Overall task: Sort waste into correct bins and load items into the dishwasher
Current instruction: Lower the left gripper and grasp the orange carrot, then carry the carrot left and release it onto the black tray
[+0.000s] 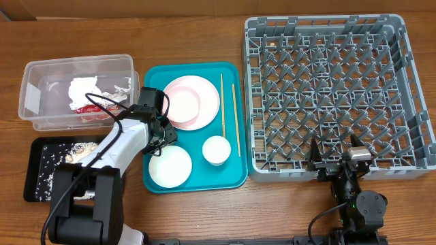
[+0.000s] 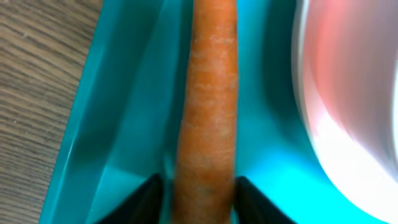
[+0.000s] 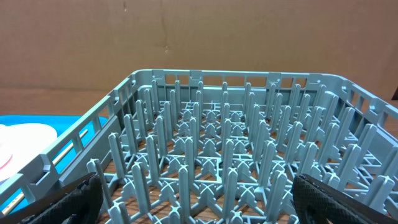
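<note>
The orange carrot (image 2: 207, 93) lies along the left edge of the teal tray (image 2: 124, 124). My left gripper (image 2: 199, 183) straddles its near end, with a thin sliver of tray showing between each finger and the carrot. From overhead that gripper (image 1: 161, 129) hides the carrot. The pale pink plate (image 1: 204, 102) lies just beyond it, a whitish bowl (image 1: 169, 166) and a white cup (image 1: 216, 150) nearer. The clear tub (image 1: 41, 75) holds the napkin (image 1: 85, 87) and wrapper (image 1: 88, 107). My right gripper (image 1: 335, 155) stands wide open at the near wall of the grey dishwasher rack (image 1: 323, 24).
The black tray (image 1: 34, 184) at the front left holds scattered rice scraps (image 1: 49, 167). Two chopsticks (image 1: 228, 109) lie on the teal tray's right side. In the right wrist view the rack's upright pegs (image 3: 217, 143) fill the space ahead of the open fingers.
</note>
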Available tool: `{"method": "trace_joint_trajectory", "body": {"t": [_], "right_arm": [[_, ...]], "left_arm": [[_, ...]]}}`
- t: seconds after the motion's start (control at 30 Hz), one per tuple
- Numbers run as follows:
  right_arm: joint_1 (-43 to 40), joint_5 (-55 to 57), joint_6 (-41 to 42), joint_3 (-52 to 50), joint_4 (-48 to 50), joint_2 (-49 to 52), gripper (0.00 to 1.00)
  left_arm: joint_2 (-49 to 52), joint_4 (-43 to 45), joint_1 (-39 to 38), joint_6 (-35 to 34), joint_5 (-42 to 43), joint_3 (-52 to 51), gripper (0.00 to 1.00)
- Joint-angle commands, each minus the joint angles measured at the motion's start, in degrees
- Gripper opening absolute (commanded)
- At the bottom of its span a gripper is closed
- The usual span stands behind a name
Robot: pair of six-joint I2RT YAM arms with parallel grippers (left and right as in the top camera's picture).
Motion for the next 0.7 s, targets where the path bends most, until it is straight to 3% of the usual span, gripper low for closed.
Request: {"method": "trace_joint_trajectory", "body": {"t": [0.0,0.17,0.3,0.67], "right_arm": [[0.0,0.1,-0.6,-0.6,0.5,-0.2,1.00],[0.0,0.1,-0.6,-0.6,0.5,-0.2,1.00],[0.0,0.1,-0.6,-0.6,0.5,-0.2,1.00],[0.0,0.1,-0.6,-0.6,0.5,-0.2,1.00]], "left_arm": [[-0.4,0.1,0.0,-0.1,-1.2,-0.7,0.30],[-0.5,0.0,0.1,-0.1,-1.6,-0.4,0.28],[-0.5,-0.9,0.1,1.4,-1.6,2.1,0.21],[-0.9,-16.8,0.1,6.3,-7.8,19.9,0.17]]}}
